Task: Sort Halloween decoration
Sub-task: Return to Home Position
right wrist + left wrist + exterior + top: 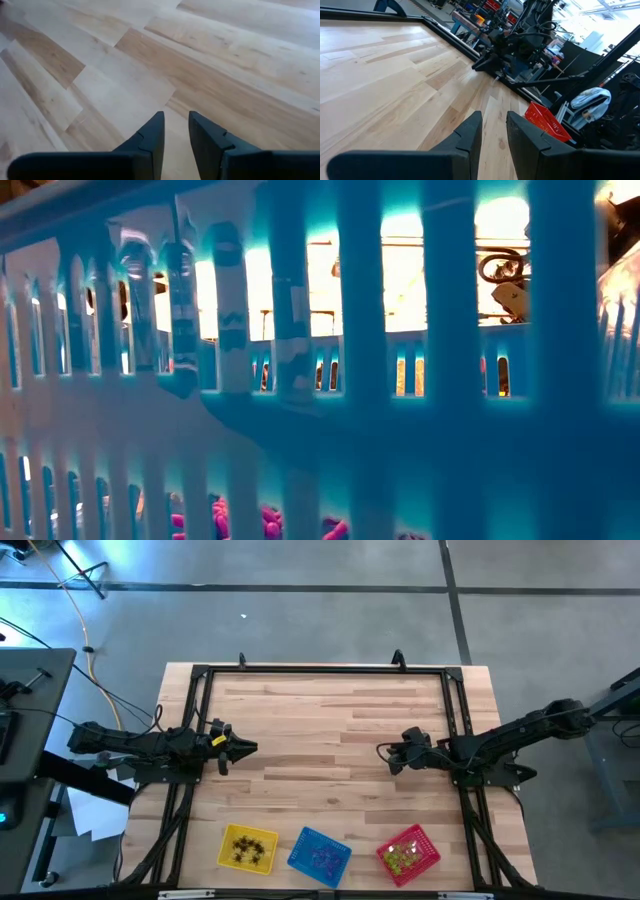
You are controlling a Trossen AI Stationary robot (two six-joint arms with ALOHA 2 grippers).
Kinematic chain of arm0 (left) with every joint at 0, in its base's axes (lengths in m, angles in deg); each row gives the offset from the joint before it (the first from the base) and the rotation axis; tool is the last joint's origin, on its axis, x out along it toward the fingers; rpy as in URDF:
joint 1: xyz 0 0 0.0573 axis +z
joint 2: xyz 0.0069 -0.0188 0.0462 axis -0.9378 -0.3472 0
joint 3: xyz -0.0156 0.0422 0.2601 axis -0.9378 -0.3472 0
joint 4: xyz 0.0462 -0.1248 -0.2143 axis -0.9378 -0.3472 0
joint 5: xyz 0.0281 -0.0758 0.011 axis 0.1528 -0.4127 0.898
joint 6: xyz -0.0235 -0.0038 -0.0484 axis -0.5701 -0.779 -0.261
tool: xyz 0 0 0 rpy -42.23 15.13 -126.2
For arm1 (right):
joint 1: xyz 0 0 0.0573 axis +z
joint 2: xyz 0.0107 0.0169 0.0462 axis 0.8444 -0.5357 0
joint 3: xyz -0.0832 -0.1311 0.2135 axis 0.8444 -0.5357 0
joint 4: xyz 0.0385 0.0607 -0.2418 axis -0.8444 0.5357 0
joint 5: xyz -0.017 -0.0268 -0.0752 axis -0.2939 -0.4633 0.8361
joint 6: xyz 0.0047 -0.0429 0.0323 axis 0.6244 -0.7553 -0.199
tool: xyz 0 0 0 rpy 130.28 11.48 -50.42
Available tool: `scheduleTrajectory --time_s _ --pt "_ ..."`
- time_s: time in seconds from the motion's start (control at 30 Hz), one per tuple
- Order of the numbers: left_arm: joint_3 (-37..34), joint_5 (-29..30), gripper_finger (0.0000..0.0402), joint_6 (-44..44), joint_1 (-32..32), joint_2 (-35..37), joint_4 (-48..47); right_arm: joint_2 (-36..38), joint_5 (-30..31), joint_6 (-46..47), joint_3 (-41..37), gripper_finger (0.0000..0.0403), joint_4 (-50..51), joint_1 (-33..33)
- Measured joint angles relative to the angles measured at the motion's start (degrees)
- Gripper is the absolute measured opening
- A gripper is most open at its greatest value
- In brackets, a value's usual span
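The Halloween decoration lies sorted in three mesh baskets along the table's near edge. Black trinkets (250, 850) fill the yellow basket (228, 836). Purple ones (322, 858) lie in the blue basket (300, 840), and yellow-green ones (403, 856) in the red basket (428, 840). The low view looks through the blue basket's wall (300, 430) at purple trinkets (270, 525). My left gripper (250, 747) (493, 117) hovers at the table's left, and my right gripper (383, 752) (176, 117) at its right. Both are empty, fingers close together with a narrow slit, pointing toward the table's middle.
Bare wooden tabletop (320, 720) spans the space between the two grippers. A black metal frame (320, 668) runs around the table. The left wrist view shows the right arm (515, 47) across the table and the red basket (545, 120). Papers (95, 815) lie off the table's left.
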Motion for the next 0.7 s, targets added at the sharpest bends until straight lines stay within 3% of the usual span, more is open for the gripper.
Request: scheduleTrajectory --time_s 0.3,0.7 --pt "0.0 0.0 0.0078 0.0 0.0 0.0 0.0 0.0 0.5 -0.3 0.0 0.0005 0.0 0.0" --pt "0.0 0.0 0.0078 0.0 0.0 0.0 0.0 0.0 -1.1 -0.2 0.0 0.0048 -0.4 0.0"
